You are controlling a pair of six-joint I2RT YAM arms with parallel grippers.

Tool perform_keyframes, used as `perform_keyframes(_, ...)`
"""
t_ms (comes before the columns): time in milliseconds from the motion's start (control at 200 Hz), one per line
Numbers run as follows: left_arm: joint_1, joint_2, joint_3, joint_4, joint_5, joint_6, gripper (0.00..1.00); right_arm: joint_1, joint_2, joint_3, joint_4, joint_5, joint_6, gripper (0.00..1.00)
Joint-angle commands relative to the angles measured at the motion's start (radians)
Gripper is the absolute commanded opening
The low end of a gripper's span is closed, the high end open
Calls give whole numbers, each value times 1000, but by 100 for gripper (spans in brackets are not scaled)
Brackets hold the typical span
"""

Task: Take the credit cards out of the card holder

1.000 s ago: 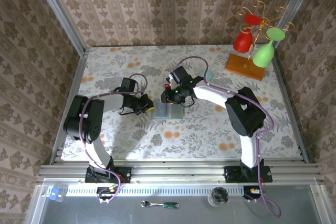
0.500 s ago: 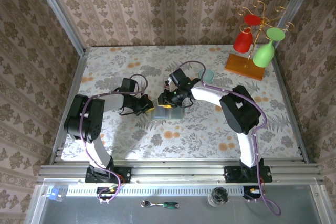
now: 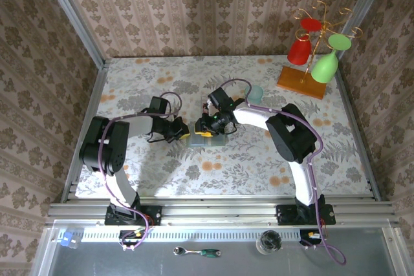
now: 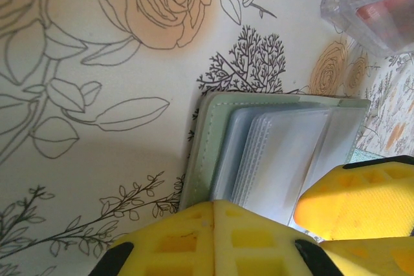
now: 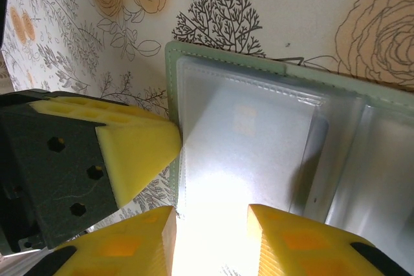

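On the table (image 3: 259, 159), card holder (image 3: 217, 139) apparently lies left-right.

Overhead view from behind; both wrist cameras close, seemingly steep, over one card holder (image 4: 272, 147)

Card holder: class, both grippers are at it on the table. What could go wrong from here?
1. The left gripper, shut, seems to press only the card holder's one edge, so the holder may slide or lift under a pull.
2. The right gripper's open fingers straddle a glossy clear sleeve; they might pinch plastic rather than the pale card inside.
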Motion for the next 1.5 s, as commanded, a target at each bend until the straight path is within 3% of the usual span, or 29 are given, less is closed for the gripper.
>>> perform_keyframes(0, 1, 15, -2, -38, 4, 16, 7, -4, 17, 9, -8, -23, 11, 35)
perform_keyframes(890, 5, 24, 10, -73, -8, 37, 7, -22, -20, -14, -84, 74, -20, 34)
perform_keyframes(1495, 18, 56, 66, -111, -32, 71, 7, -38, -35, -33, -92, 61, -31, 31)
